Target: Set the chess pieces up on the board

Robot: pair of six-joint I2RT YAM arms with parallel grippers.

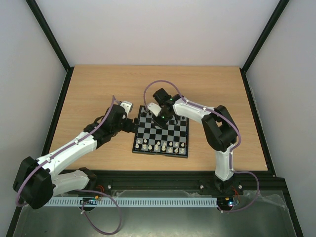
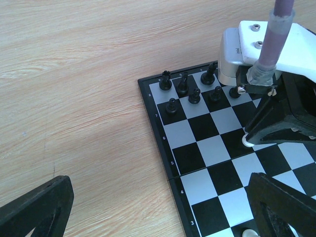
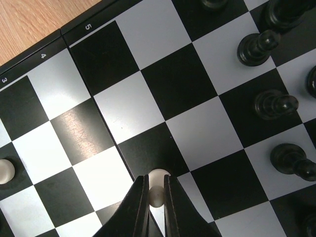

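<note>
The board [image 1: 148, 149] lies at the table's middle, black pieces [image 2: 182, 86] along its far rows and cream-white pieces [image 1: 157, 146] along its near rows. My right gripper [image 3: 156, 193] is shut on a cream-white piece [image 3: 157, 195] and holds it over the board's middle squares; it also shows in the top view [image 1: 163, 118] and the left wrist view [image 2: 245, 140]. My left gripper [image 1: 132, 121] is open and empty at the board's left side, near the middle, its fingers [image 2: 37, 207] spread over the board's left edge [image 2: 170, 175].
Black pieces [image 3: 276, 104] stand in rows to the right of my right gripper. Another cream-white piece [image 3: 6, 170] stands at the left edge of the right wrist view. A black frame [image 1: 64, 106] borders the wooden table [image 1: 98, 84].
</note>
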